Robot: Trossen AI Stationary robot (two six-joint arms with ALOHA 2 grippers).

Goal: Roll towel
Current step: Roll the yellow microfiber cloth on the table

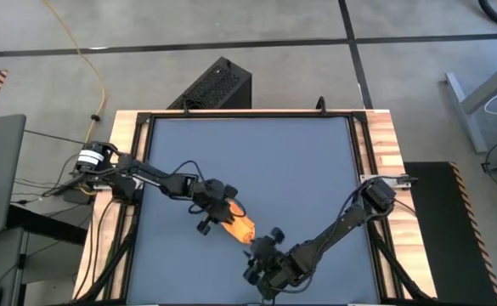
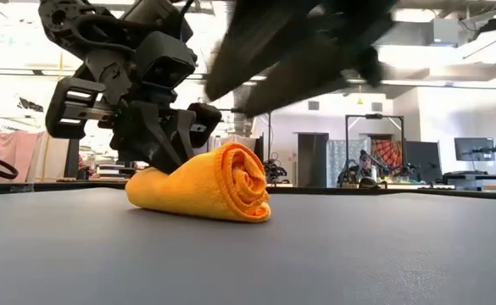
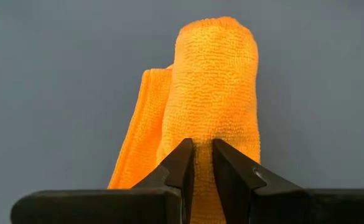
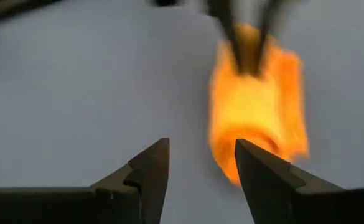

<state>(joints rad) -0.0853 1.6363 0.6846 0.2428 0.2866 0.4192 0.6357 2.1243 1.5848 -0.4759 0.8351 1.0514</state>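
Between the two grippers, on the blue-grey tabletop (image 1: 256, 161), lies the towel (image 1: 236, 223), already wound into a short roll.

The left gripper (image 3: 203, 152) stands at one end of the roll with its fingers (image 3: 180, 163) drawn close together, pinching a narrow fold of the yellow-orange cloth; beyond its tips the roll runs straight away from it, with a flatter loose layer lying alongside. In the low view the spiral of the far end faces the camera, and the roll rests flat on the table. The right gripper (image 4: 200, 163) is just off that opposite end, its fingers (image 4: 154, 168) spread apart with nothing between them, the roll near its tips but not touched.
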